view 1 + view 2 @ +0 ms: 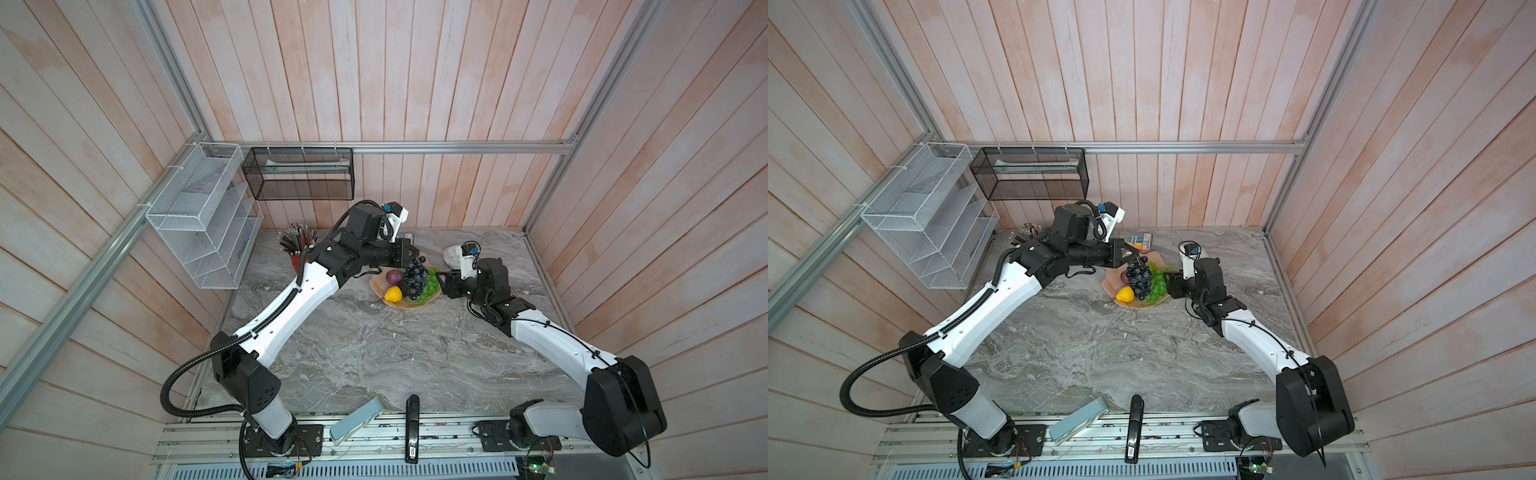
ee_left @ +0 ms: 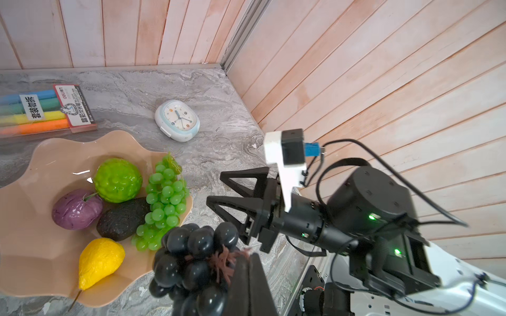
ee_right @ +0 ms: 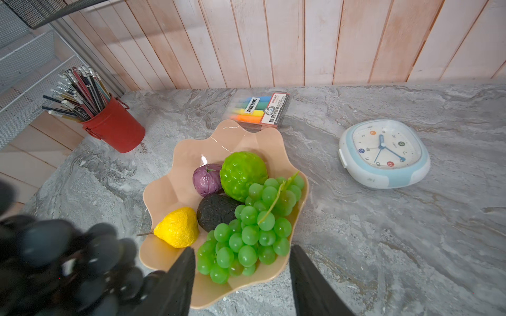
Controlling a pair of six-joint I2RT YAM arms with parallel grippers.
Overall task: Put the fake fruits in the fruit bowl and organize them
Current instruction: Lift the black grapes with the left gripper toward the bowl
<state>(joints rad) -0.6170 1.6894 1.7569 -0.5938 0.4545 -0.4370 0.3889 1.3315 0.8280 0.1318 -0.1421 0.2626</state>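
Six fruits, five already in the dish. Leftmost, your left hand point(image 1: 1137, 253) is clamped tight on the brown stem of the black grape bunch point(image 1: 1139, 277), which hangs over the fruit bowl point(image 3: 169, 175) on the table point(image 1: 374, 353). In the bowl lie the yellow lemon-like fruit point(image 3: 178, 227), purple round fruit point(image 3: 207, 179), dark avocado point(image 3: 216, 212) and bright green bumpy fruit point(image 3: 242, 175). The green grape bunch point(image 3: 252, 227) is along the rim nearest your right hand point(image 2: 216, 186). That hand sits just beside the bowl, jaws apart, holding nothing. Farther right, a white clock point(image 3: 383, 153) lies flat.
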